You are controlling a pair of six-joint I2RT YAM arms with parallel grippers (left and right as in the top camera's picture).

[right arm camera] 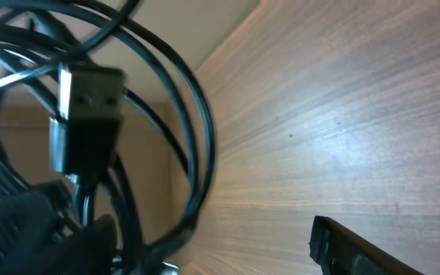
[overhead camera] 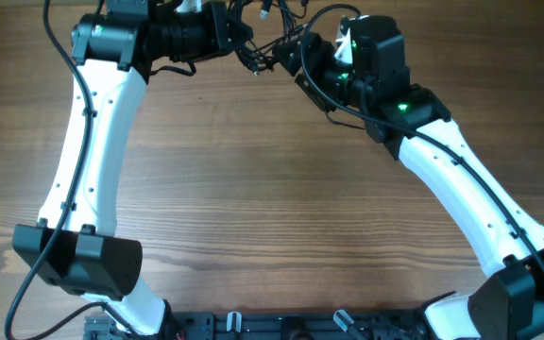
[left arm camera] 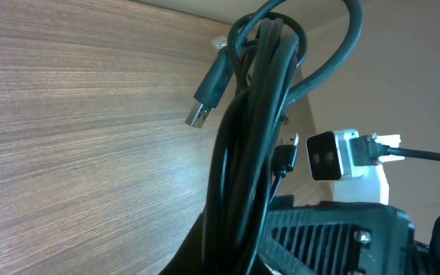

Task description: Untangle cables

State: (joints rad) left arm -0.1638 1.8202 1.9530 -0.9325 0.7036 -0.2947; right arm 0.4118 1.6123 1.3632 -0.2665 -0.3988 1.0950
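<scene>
The cables [left arm camera: 254, 114] are a bunch of thin black wires, and my left gripper [left arm camera: 250, 258] is shut on it. The bunch rises from the jaws; one USB plug [left arm camera: 198, 114] hangs to its left and a smaller plug [left arm camera: 285, 153] to its right. In the overhead view both grippers meet at the table's far edge, the left gripper [overhead camera: 246, 45] just left of the right gripper [overhead camera: 287, 57], with the cables [overhead camera: 264, 59] between them. My right gripper [right arm camera: 205, 252] is open; cable loops [right arm camera: 202, 153] and the left arm's blurred camera show by its left finger, well apart from its right finger [right arm camera: 357, 246].
The wooden table [overhead camera: 272, 189] stretches toward the front under both white arms. The thicker cord [overhead camera: 83, 85] runs along the left arm. The right arm's white camera housing [left arm camera: 333, 156] shows close behind the bunch. A black rail [overhead camera: 281, 326] lies at the front edge.
</scene>
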